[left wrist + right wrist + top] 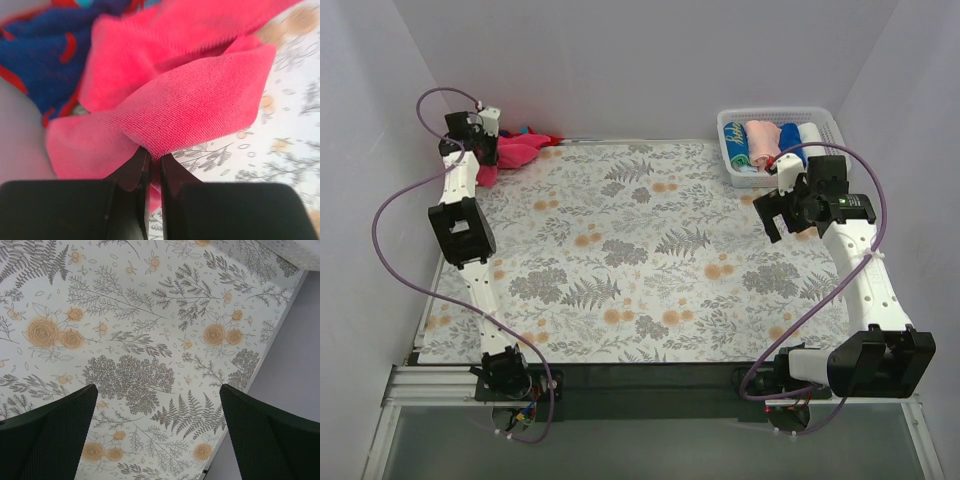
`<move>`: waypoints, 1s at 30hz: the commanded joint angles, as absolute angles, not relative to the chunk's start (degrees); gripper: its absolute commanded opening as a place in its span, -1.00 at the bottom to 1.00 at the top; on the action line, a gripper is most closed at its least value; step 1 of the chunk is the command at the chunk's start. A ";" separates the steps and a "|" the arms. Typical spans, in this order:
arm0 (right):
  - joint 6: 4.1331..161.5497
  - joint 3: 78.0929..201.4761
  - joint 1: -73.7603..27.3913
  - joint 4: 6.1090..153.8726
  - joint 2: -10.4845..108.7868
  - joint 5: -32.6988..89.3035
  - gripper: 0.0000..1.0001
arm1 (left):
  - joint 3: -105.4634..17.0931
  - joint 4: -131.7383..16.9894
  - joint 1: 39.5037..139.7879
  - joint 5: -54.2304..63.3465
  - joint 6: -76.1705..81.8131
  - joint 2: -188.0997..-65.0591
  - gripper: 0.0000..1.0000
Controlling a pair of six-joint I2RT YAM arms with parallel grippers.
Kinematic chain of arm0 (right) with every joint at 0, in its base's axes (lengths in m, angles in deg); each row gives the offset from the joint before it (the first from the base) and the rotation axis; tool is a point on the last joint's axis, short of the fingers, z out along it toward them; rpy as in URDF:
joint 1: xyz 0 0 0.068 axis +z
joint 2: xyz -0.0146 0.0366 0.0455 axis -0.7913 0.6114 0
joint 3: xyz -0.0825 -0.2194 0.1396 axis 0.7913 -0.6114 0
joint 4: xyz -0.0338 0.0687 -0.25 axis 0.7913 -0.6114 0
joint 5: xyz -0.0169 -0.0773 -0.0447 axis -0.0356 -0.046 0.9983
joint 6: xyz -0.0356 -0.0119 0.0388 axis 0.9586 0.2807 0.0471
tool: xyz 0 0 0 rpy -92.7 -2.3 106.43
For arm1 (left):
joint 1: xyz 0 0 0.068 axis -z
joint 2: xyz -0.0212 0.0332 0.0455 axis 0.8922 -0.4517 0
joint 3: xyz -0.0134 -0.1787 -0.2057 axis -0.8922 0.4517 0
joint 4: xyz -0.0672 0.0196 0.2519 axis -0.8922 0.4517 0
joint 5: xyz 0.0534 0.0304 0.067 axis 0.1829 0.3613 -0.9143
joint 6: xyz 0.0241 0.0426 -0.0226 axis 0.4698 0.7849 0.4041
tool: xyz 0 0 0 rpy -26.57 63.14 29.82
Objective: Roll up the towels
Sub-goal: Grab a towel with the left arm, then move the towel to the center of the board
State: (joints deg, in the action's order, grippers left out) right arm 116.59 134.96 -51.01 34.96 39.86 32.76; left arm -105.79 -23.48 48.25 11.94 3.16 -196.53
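Left gripper (pixel 152 165) pinched shut on a fold of the pink towel (pixel 190 110), at the far-left corner of the floral cloth (pixel 650 290), touching the red-blue towel (pixel 35 55). Pink towel bunched, long axis unclear. Right gripper (pixel 157 390) wide open, empty.

The table cloth (pixel 650 250) — white, with grey ferns and orange roses. At its far-left corner, a plain hot-pink towel (pixel 200 100) against a blue towel (pixel 35 55) with red marks. By its far-right corner, a white basket (pixel 775 110) of teal, pink, blue and white rolls (pixel 761 142).

Floral table cloth (pixel 640 260), white slotted basket (pixel 775 111)
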 commanded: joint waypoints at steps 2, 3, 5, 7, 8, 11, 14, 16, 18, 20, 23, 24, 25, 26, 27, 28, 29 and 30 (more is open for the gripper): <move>116.11 139.82 -51.08 34.62 40.67 30.67 0.97 | -107.02 -27.15 48.91 22.99 2.36 -181.00 -1.00; 116.02 140.35 -50.99 34.62 41.19 30.23 0.97 | -105.54 -26.88 49.34 24.58 2.71 -177.59 -1.00; 115.85 141.23 -51.08 34.53 41.72 29.53 0.97 | -103.08 -25.92 49.96 28.70 4.11 -173.98 -1.00; 115.85 142.55 -50.99 34.53 42.34 28.48 0.97 | -98.60 -23.73 51.19 31.96 5.17 -168.70 -1.00; 115.85 143.07 -50.99 34.27 42.51 28.04 0.97 | -96.75 -22.85 51.72 33.55 6.56 -166.94 -1.00; 115.85 144.48 -50.99 33.74 43.74 25.85 0.97 | -88.32 -16.79 55.57 39.01 10.78 -158.70 -1.00; 115.67 145.18 -50.99 33.13 44.53 24.26 0.97 | -75.94 -12.30 61.29 40.33 16.07 -152.80 -1.00; 115.15 145.27 -50.99 32.95 45.06 22.76 0.97 | -66.30 -12.64 65.94 39.63 15.72 -150.59 -1.00; 114.97 145.10 -50.99 32.60 45.41 21.10 0.97 | -61.51 -12.82 70.85 39.36 15.72 -148.82 -1.00; 114.97 144.66 -50.99 32.16 45.59 19.34 0.97 | -55.90 -13.00 74.55 39.36 15.72 -148.03 -0.82; 114.97 143.61 -50.99 31.90 45.59 17.15 0.97 | -52.01 -13.52 82.90 38.93 14.84 -147.59 -0.14; 114.88 143.26 -51.08 31.81 45.59 16.79 0.97 | -51.82 -13.00 86.84 38.66 14.75 -147.59 -0.01; 114.88 142.90 -50.99 31.72 45.59 16.44 0.97 | -51.91 -12.56 88.27 38.83 14.84 -147.59 0.20; 114.62 142.47 -50.99 31.72 45.85 15.74 0.97 | -52.60 -12.47 89.15 39.18 12.75 -147.42 0.25; 114.62 142.29 -50.99 31.54 45.94 15.21 0.97 | -53.13 -12.47 89.25 39.62 11.60 -147.41 0.48; 114.62 142.20 -50.82 31.20 46.12 14.59 0.97 | -54.18 -12.55 88.81 38.84 10.28 -147.50 0.50; 114.53 142.02 -50.64 31.02 46.47 13.28 0.97 | -55.32 -12.29 88.03 37.88 8.97 -148.20 0.50; 114.44 141.67 -50.38 30.93 46.64 12.66 0.95 | -57.42 -12.38 84.89 37.96 7.91 -148.81 0.47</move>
